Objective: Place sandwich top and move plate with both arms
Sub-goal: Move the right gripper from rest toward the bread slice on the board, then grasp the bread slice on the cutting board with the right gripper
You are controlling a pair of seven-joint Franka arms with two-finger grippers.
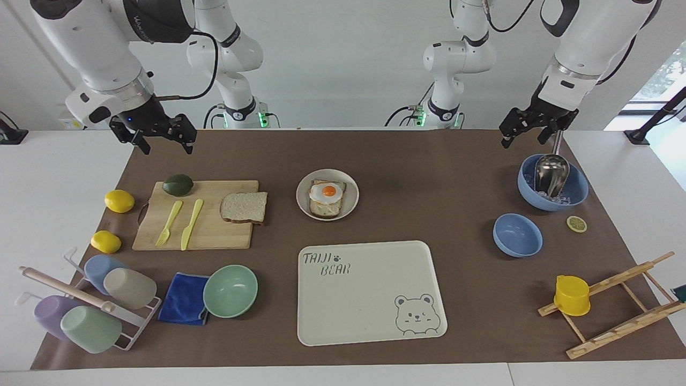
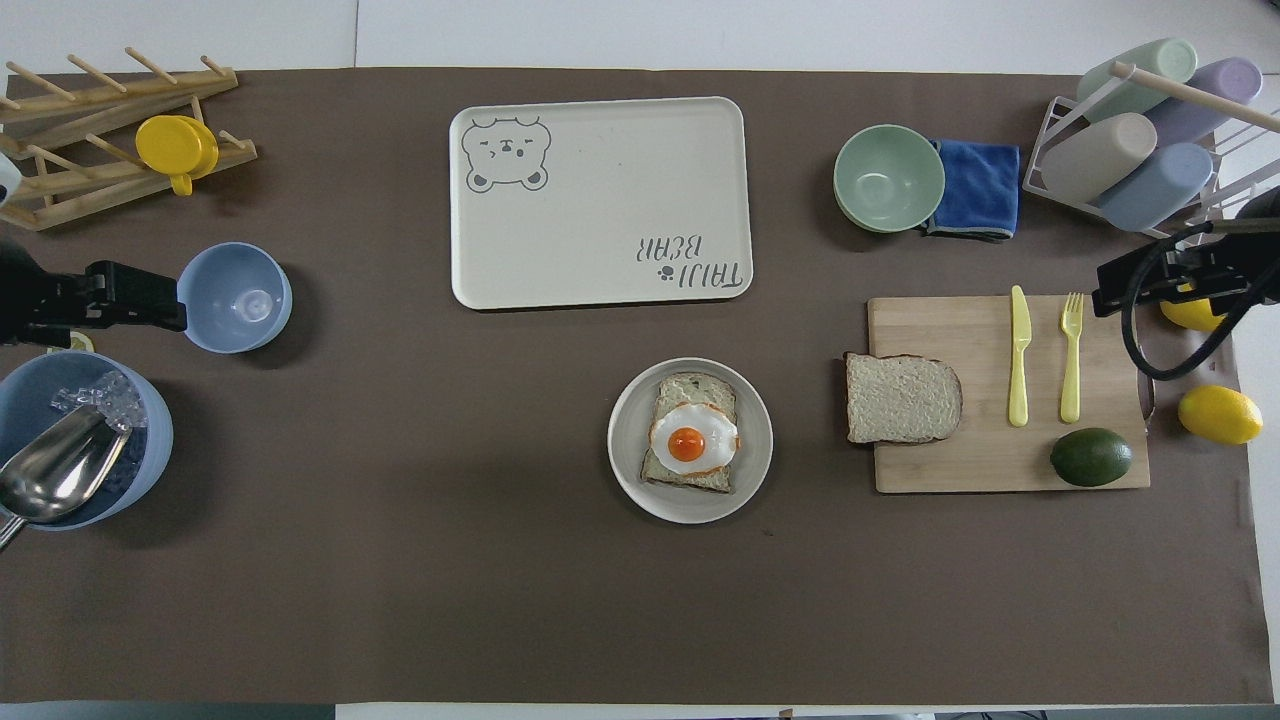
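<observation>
Nothing of the job is done yet, by the look of it. The sandwich top point(image 1: 244, 207) lies flat on the end of the wooden cutting board point(image 1: 214, 236) nearest the plate point(image 1: 348, 206), partly hanging off its edge. The plate holds only the egg-topped toast point(image 1: 327, 197), uncovered, and sits on the table point(image 1: 429, 177) nearer the robots than the bear tray point(image 1: 370, 295).

The right pincer point(image 1: 161, 136) hangs in the air with its fingers apart and empty, over the table's edge; below it and farther out lies the cutting board, with the bread at the board's end away from the pincer. The left pincer point(image 1: 528, 128) also stands apart, holding nothing, above the blue bowl of ice with its metal scoop point(image 1: 549, 171); the plate is well off from it toward the table's middle.

Left to do, I'd say: lift the slice, lay it on the egg, then carry the plate with both arms.

From overhead both pincers are cut off at the frame's sides, so only dark tips show there.
</observation>
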